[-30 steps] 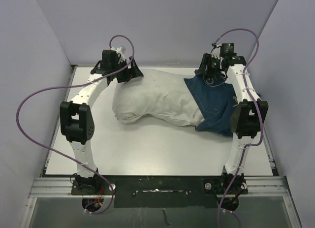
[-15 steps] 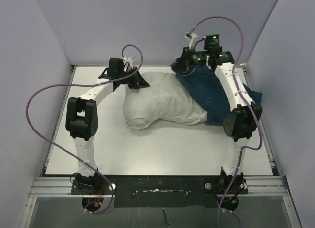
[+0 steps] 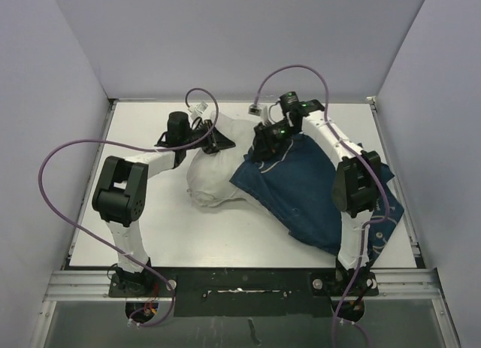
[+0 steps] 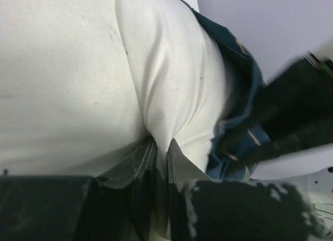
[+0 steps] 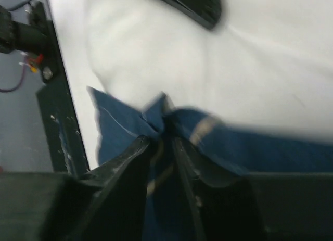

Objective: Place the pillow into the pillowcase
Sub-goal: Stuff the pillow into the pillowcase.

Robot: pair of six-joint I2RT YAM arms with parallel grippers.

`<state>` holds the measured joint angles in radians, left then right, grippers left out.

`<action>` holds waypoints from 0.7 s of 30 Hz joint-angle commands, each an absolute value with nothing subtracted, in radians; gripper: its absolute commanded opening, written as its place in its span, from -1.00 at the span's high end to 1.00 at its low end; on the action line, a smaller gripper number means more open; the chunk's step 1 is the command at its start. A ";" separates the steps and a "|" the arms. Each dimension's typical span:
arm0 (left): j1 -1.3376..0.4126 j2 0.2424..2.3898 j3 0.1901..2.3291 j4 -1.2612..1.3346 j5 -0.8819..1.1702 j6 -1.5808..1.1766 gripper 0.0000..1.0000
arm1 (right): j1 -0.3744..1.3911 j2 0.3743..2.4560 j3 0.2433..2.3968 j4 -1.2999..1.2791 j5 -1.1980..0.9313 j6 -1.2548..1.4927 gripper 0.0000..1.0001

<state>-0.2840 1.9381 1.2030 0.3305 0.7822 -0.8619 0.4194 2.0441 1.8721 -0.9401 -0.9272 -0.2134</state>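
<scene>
Tally on the table [image 3: 225, 235]: one pillow [image 3: 213, 177], one pillowcase [image 3: 310, 194], two arms, two grippers. Pillow near the middle of the table, somewhat toward the far side, long axis running roughly left to right, with the left end dipping toward the near edge. Left end bare and white; right part hidden under blue cloth. Pillowcase draped over that right part and spilling out toward the near right corner of the table, its long run slanting from the far middle down to the near right. Left arm [image 3: 120, 190] rising along the left side, elbow bent, forearm turned inward to the right. Left gripper [image 4: 161, 147] at the far upper side of the pillow, pinched closed on a fold of the white pillow cloth. Right arm [image 3: 355, 184] arched from its base up the right side, wrist folded back toward the left. Right gripper [image 5: 162, 141] near the left one, clamped on a bunched edge of the pillowcase right against the pillow. Both grippers over the far side of the pillow.
</scene>
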 commanded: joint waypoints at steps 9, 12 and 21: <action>-0.241 1.757 1.152 0.425 0.707 -0.788 0.01 | 0.172 1.717 1.970 -1.377 -1.039 -0.852 -0.88; -0.177 1.737 1.207 0.340 0.690 -0.740 -0.37 | 0.123 1.656 1.876 -1.199 -0.875 -0.668 -0.96; -0.185 1.912 1.524 -0.046 0.709 -0.577 -0.96 | 0.094 1.702 1.695 -1.007 -0.685 -0.600 -0.96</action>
<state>-0.1413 1.8221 1.3617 0.1215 0.6632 -0.6716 0.0444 1.6424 1.7290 -1.1175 -0.7834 -0.6189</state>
